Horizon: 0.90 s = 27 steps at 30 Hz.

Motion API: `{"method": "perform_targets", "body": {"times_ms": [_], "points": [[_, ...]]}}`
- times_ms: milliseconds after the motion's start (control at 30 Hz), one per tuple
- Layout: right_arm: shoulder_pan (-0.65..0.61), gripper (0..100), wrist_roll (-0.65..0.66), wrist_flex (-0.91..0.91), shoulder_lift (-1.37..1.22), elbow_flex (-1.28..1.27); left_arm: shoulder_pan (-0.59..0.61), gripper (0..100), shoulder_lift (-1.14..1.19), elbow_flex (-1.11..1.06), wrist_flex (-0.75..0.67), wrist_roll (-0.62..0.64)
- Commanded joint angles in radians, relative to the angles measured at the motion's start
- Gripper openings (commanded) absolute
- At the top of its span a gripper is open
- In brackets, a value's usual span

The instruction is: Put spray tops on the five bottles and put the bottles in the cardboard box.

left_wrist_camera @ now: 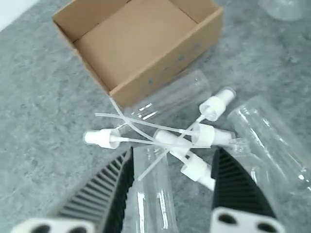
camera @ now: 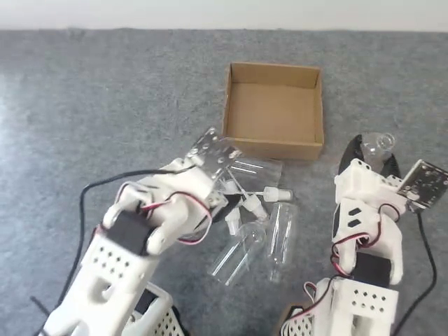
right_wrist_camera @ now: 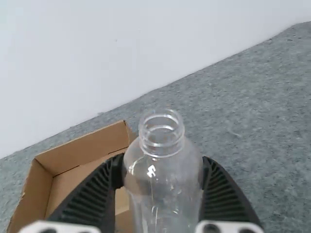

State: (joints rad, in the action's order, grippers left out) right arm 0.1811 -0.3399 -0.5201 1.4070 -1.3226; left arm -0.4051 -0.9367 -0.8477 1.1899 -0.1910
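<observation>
Left gripper (left_wrist_camera: pixel 172 162) hangs right over the jumble in the middle of the carpet (camera: pixel 105 105). Its jaws are wide apart, with a tangle of white spray tops (left_wrist_camera: pixel 209 135) and their thin dip tubes (left_wrist_camera: pixel 141 141) sitting between the black fingers (left_wrist_camera: pixel 116 189). Can't tell if it's actually touching any of them, tbh. Clear bottles (left_wrist_camera: pixel 170 99) lie on their sides under and around the tops, one just beside the front wall of the cardboard box (left_wrist_camera: pixel 165 68) and the others closer to the arm bases. Box sits open side up toward the far side of the grey carpet. Over on the other side, the right gripper (right_wrist_camera: pixel 163 167) is clamped on an uncapped bottle (right_wrist_camera: pixel 161 128) with its open neck pointing up. It's held off to the right of the box, near the box's front corner.
</observation>
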Motion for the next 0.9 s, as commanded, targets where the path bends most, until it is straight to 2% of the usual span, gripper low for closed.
{"method": "perform_targets", "body": {"times_ms": [0,100,200,467,867], "points": [[0.047,9.0,0.017,0.019,0.019,0.086,-0.043,24,0.157,0.117,0.003,-0.009],[0.065,9.0,0.017,0.021,0.019,0.087,-0.074,24,0.258,0.170,0.003,-0.018],[0.064,9.0,0.017,0.021,0.019,0.087,-0.109,24,0.353,0.209,0.003,-0.078],[0.064,9.0,0.017,0.021,0.019,0.087,-0.121,17,0.566,0.320,0.005,-0.161],[0.064,9.0,0.017,0.021,0.019,0.087,-0.198,17,0.835,0.489,0.003,-0.170]]}}
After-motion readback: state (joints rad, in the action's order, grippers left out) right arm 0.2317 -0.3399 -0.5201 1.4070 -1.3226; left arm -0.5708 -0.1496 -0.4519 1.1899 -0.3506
